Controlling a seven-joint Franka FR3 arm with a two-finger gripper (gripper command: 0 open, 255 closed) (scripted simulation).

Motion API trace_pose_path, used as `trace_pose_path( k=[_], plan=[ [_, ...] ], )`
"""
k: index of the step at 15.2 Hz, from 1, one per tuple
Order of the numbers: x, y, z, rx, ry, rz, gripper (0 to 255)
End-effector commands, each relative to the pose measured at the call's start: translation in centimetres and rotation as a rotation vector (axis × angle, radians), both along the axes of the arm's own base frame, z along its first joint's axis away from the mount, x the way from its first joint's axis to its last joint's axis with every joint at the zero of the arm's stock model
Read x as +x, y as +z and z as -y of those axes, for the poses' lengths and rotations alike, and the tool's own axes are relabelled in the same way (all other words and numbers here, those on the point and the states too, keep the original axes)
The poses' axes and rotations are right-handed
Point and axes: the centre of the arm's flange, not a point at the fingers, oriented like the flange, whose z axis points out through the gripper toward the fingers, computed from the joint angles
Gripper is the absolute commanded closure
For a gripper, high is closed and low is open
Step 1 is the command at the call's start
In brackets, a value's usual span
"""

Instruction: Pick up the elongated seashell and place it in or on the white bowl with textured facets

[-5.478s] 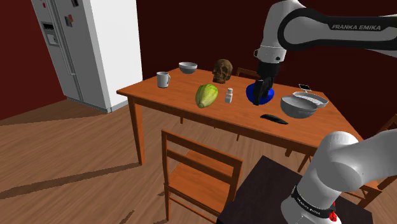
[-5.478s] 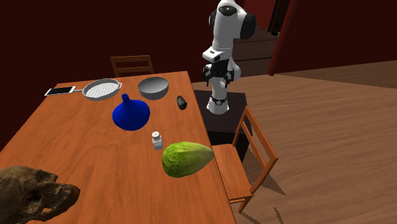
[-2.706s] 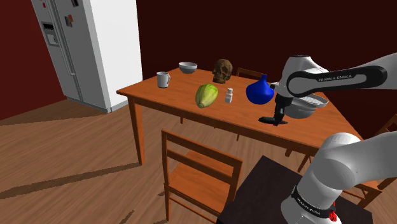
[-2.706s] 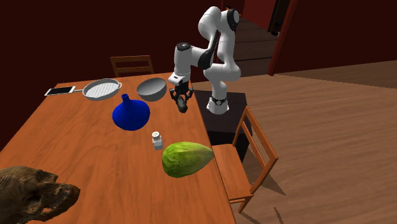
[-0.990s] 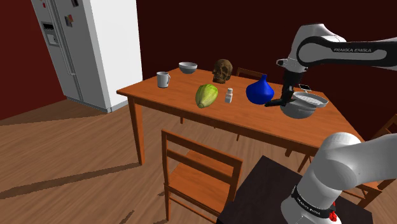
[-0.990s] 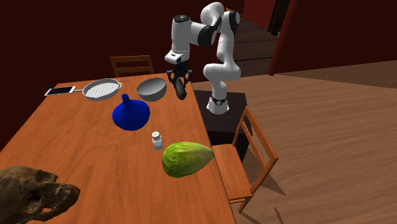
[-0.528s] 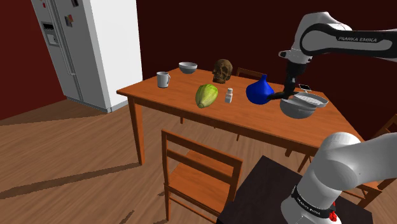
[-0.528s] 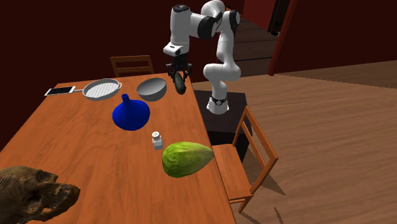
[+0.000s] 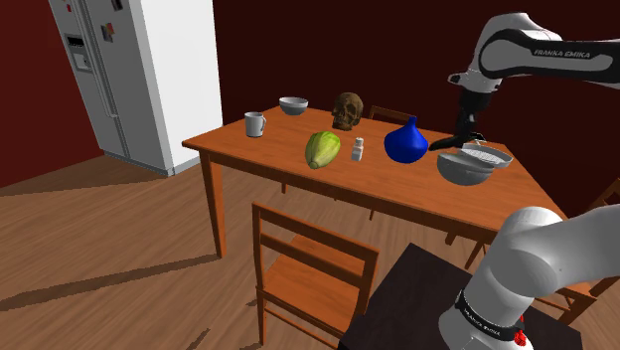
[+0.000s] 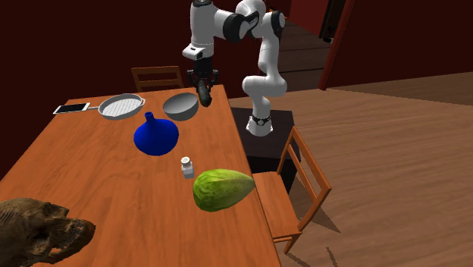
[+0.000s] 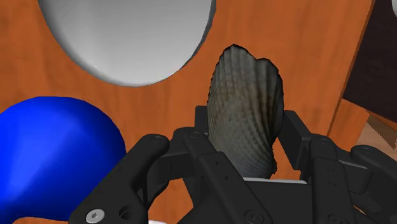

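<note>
The black pincer [image 9: 463,139] pinches the long, ribbed seashell [image 9: 448,146] and holds it in the air, in the upper right of the shoulder view. The shell hangs by the edge of the grey bowl [image 9: 475,169], above the brown table [image 9: 278,149]. A round blue vase [image 9: 405,142] stands near the bowl.

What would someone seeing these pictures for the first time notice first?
Probably the ridged grey elongated seashell clamped in the black jaws, hanging above the orange wooden table close beside the plain grey round bowl. Next, the glossy deep-blue bulbous vase mid-table, and the brown skull at the table's near end in the second exterior view.
</note>
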Motion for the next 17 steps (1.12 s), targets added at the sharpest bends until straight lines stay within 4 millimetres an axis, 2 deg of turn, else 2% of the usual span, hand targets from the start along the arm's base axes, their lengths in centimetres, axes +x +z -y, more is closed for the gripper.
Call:
trace_pose_path(
  k=[1,10,17],
  plan=[
    [-0.5,-0.1,2.5,-0.001,0.001,0.0,255],
    [-4.1,-0.1,13.6,-0.001,0.001,0.0,255],
    [-4.1,-3.8,13.6,-0.001,0.001,0.0,255]
  ],
)
